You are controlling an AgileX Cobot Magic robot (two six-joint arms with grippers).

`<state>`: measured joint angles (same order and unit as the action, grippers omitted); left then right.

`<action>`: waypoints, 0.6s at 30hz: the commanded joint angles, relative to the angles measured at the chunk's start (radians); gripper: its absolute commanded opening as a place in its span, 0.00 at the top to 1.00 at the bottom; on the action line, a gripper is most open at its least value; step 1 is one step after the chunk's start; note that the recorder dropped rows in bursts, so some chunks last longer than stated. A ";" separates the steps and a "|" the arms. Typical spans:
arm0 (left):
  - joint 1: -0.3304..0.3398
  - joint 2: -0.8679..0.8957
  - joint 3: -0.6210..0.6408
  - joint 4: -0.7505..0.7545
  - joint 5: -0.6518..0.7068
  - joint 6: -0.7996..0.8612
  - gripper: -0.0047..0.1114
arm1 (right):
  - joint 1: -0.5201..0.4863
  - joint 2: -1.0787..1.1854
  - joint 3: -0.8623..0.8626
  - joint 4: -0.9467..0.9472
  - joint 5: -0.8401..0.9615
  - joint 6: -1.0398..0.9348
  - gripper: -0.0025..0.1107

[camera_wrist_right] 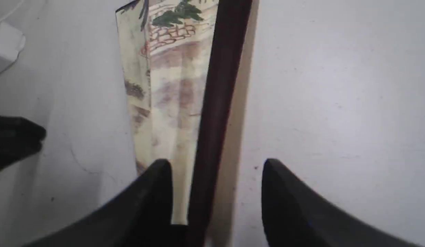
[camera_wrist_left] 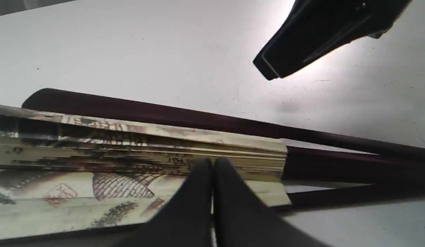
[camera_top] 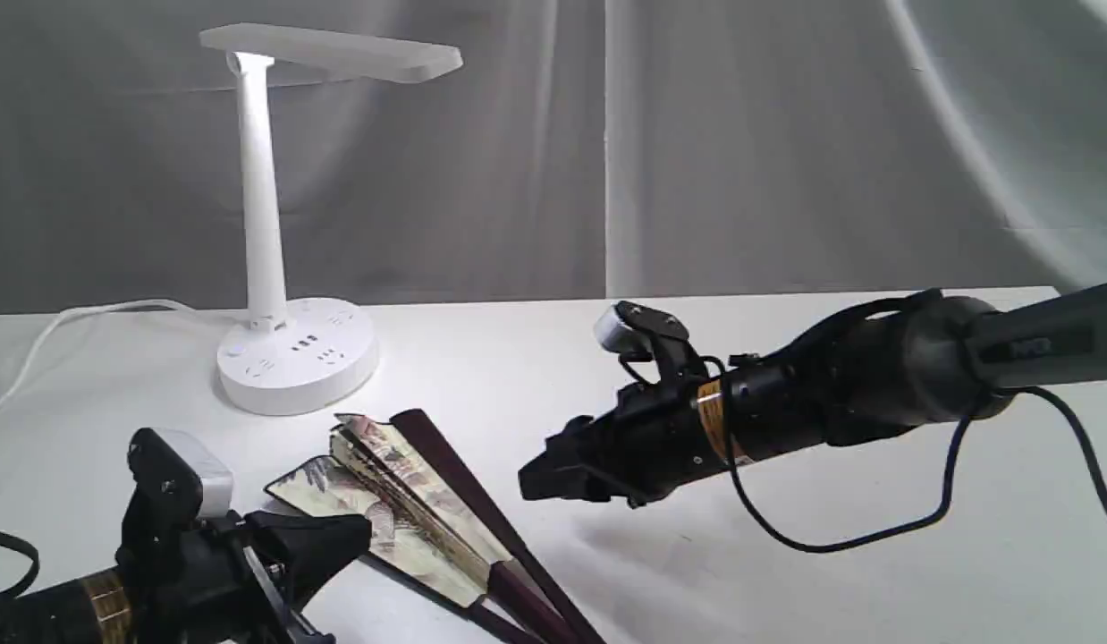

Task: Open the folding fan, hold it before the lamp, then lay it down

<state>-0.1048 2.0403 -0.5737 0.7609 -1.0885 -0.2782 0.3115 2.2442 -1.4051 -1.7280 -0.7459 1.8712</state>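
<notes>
Shut tight, the left gripper sits low at the near left of the exterior view, its tip above the folding fan. The fan lies on the white table, only slightly spread, with one maroon guard swung a little clear on its far side. The lamp stands behind it, near but apart. The right gripper hovers over the table just beside the fan, clear of it.

From the left wrist view, the left gripper shows both fingers pressed together over the painted leaf. They pinch no paper. The free guard runs beyond the folded stack, and the right gripper hangs above bare table past it.

From the right wrist view, the right gripper is partly open. The guard passes between its fingers, closer to one than the other.

Opening looks barely begun. To do it well, I would centre the guard in the gap and come down until the fingers straddle wood only. Close on the guard, not the paper. Then draw it in an arc about the pivot, with the other side pinned, so the folds spread without tearing.
</notes>
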 commanded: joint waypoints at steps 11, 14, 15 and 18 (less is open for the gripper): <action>0.002 -0.003 -0.002 -0.004 0.005 -0.001 0.96 | 0.039 0.047 -0.016 -0.016 0.072 0.100 0.60; 0.002 -0.003 -0.002 -0.004 0.005 -0.001 0.96 | 0.041 0.080 -0.017 0.014 0.093 0.097 0.60; 0.002 -0.003 -0.002 -0.004 0.005 -0.003 0.96 | 0.041 0.085 -0.017 0.017 0.079 0.097 0.60; 0.002 -0.003 -0.002 -0.004 0.005 -0.003 0.96 | 0.043 0.085 -0.023 0.020 0.056 0.086 0.60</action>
<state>-0.1048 2.0403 -0.5737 0.7591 -1.0885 -0.2782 0.3485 2.3216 -1.4265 -1.6992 -0.6921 1.9668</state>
